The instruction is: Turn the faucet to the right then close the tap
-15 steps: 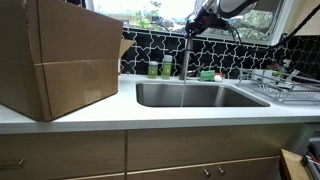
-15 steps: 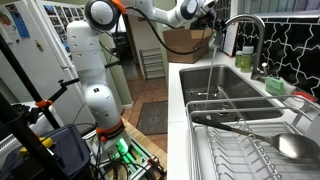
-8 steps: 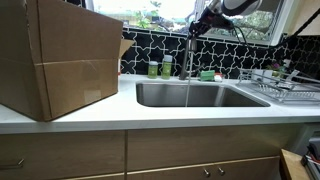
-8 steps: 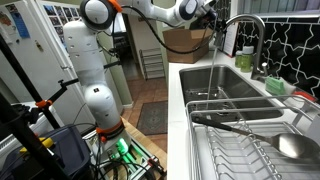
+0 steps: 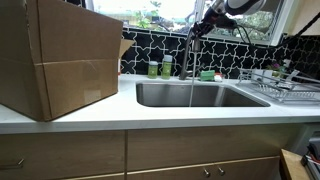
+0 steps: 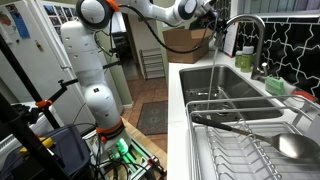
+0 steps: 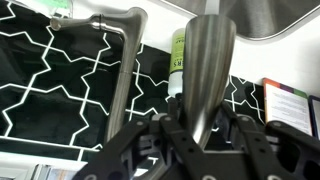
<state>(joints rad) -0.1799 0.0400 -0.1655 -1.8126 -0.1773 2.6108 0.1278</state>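
The faucet (image 5: 237, 38) is a slim silvery gooseneck arching over the sink; it also shows in an exterior view (image 6: 246, 20). Water runs from its spout tip in a thin stream (image 5: 192, 75) into the basin. My gripper (image 5: 201, 22) is up at the spout's outlet end, seen too in an exterior view (image 6: 208, 14). In the wrist view the spout end (image 7: 210, 55) passes between my two fingers (image 7: 205, 135), which close against its sides. The faucet's upright stem (image 7: 124, 75) stands behind. I can make out the tap handle.
The steel sink (image 5: 160, 96) sits in a white counter. A big cardboard box (image 5: 60, 60) stands beside it. Small green bottles (image 5: 160, 69) stand by the tiled wall. A dish rack (image 5: 285, 88) (image 6: 240, 150) lies on the sink's other side.
My gripper and the spout end have swung a little to the right in the exterior view facing the counter; the water stream has shifted with them.
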